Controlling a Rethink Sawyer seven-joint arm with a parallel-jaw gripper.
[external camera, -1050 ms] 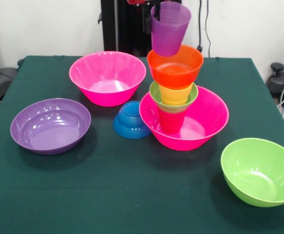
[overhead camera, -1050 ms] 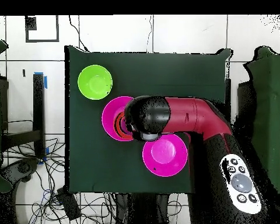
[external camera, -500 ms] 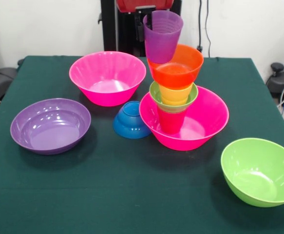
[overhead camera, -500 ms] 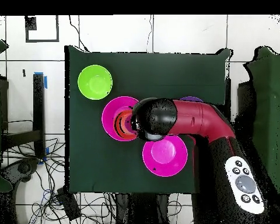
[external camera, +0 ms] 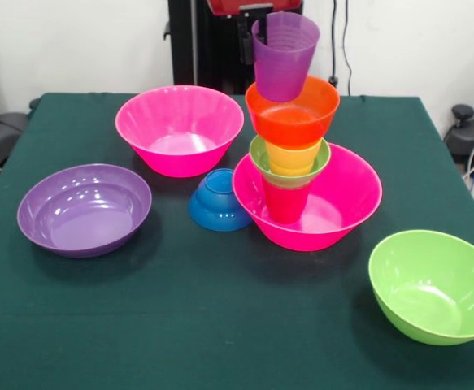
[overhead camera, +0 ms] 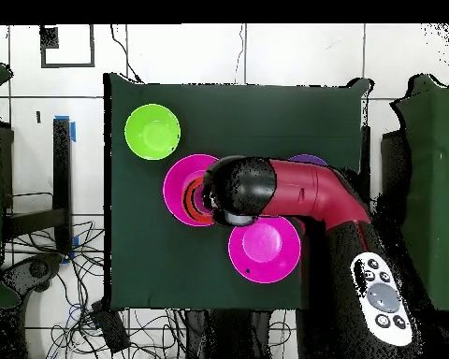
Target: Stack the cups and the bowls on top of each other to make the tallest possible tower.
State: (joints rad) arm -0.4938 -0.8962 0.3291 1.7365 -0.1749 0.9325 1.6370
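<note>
Seen from the front, a tower stands in the pink bowl [external camera: 318,213] just right of the table's middle: a red cup [external camera: 285,200] at the bottom, a small green bowl [external camera: 289,162] on it holding a yellow-orange cup [external camera: 293,156], then a shallow orange bowl [external camera: 293,111], and just above it, held in the pincer, a ridged purple cup [external camera: 284,55] that leans a little and reaches almost to the picture's top edge. A second pink bowl [external camera: 180,128] sits at ten o'clock from the tower, a small blue bowl [external camera: 219,200] turned upside down rests just beside the tower bowl at nine o'clock, a wide purple bowl [external camera: 84,209] lies farther off at about eight o'clock, and a lime green bowl [external camera: 433,285] stands well apart at four o'clock. The green table [external camera: 180,325] carries them all. Behind the purple cup a red and black part of the arm [external camera: 241,6] shows — the pincer's black fingers are closed on the cup's rim, one inside and one outside. From overhead, the arm's [overhead camera: 294,192] dark round head covers the right side of the tower bowl [overhead camera: 177,187]; the lime green bowl [overhead camera: 152,132] lies at eleven o'clock from that bowl, the other pink bowl [overhead camera: 265,251] at four o'clock — and a sliver of the purple bowl [overhead camera: 309,160] peeks out above the arm.
</note>
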